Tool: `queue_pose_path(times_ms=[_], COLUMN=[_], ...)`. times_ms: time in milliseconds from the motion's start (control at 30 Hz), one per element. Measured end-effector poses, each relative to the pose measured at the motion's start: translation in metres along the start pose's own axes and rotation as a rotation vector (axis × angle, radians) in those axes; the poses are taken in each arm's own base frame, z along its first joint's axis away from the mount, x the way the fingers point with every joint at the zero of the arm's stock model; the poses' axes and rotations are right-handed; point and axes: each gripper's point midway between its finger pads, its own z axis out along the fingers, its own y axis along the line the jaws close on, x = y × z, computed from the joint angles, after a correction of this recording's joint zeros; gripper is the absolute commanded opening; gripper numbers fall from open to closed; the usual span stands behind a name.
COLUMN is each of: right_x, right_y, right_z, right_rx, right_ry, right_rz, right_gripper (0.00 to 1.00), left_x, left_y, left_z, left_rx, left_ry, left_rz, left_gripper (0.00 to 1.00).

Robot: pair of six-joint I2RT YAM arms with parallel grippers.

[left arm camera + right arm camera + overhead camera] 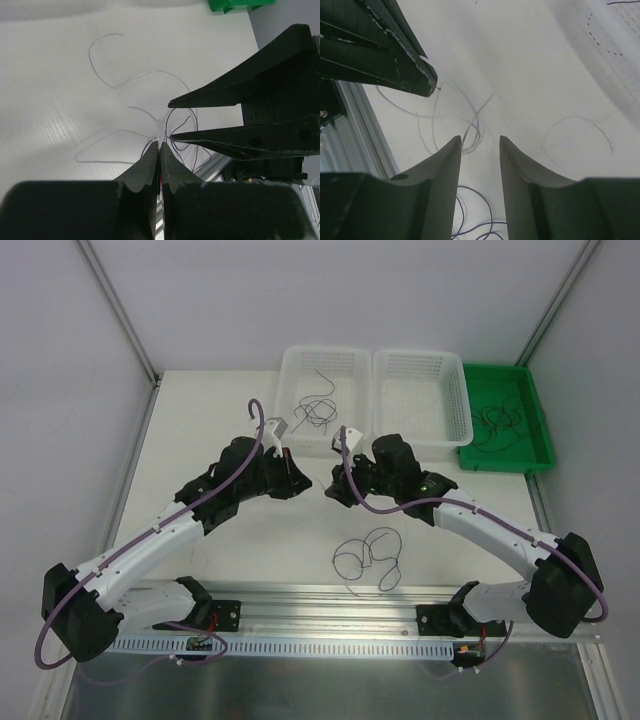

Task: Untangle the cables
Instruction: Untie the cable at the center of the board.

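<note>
A loose loop of thin dark cables (370, 555) lies on the white table in front of the two grippers. My left gripper (300, 480) (160, 142) is shut, and a hair-thin strand (159, 131) runs out of its tips. In the right wrist view the left gripper (427, 85) shows at upper left with pale strands (473, 134) hanging from its tip. My right gripper (330, 485) (480, 137) faces it tip to tip, jaws apart. Those strands hang just past its left fingertip (456, 142), and nothing is pinched between its fingers. In the left wrist view the right gripper (170, 120) shows as two black fingers.
Two white mesh baskets stand at the back; the left basket (290, 390) holds more thin wires (318, 410), and the right basket (460, 400) looks bare. A green tray (535, 410) at the far right holds dark wires (497, 425). An aluminium rail (330, 592) runs along the near edge.
</note>
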Motion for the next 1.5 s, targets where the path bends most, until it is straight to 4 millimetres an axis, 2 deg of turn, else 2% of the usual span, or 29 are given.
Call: queue_pose_path(times_ms=[333, 500, 1067, 1267, 1367, 1500], right_x=[0.002, 0.004, -0.008, -0.009, -0.009, -0.009], right_y=[0.002, 0.004, 0.022, 0.016, 0.016, 0.017], right_z=[0.015, 0.02, 0.019, 0.018, 0.019, 0.018], right_rx=[-0.029, -0.047, -0.089, -0.047, -0.041, -0.04], right_ry=[-0.003, -0.002, -0.037, -0.042, -0.04, -0.041], right_rz=[0.039, 0.057, 0.09, 0.091, 0.096, 0.095], right_gripper=[0.3, 0.3, 0.28, 0.15, 0.01, 0.01], left_x=[-0.002, -0.004, -0.011, -0.013, -0.012, -0.014], left_y=[-0.003, -0.005, -0.001, 0.001, 0.0, 0.003], left_z=[-0.004, -0.007, -0.01, -0.01, -0.009, -0.009], left_rx=[0.009, 0.014, -0.015, -0.026, -0.024, -0.045], left_ry=[-0.01, -0.019, -0.056, -0.064, -0.063, -0.077], left_rz=[0.001, 0.002, -0.007, -0.016, -0.016, -0.013], left_gripper=[0.0, 0.0, 0.0, 0.0, 0.0, 0.0])
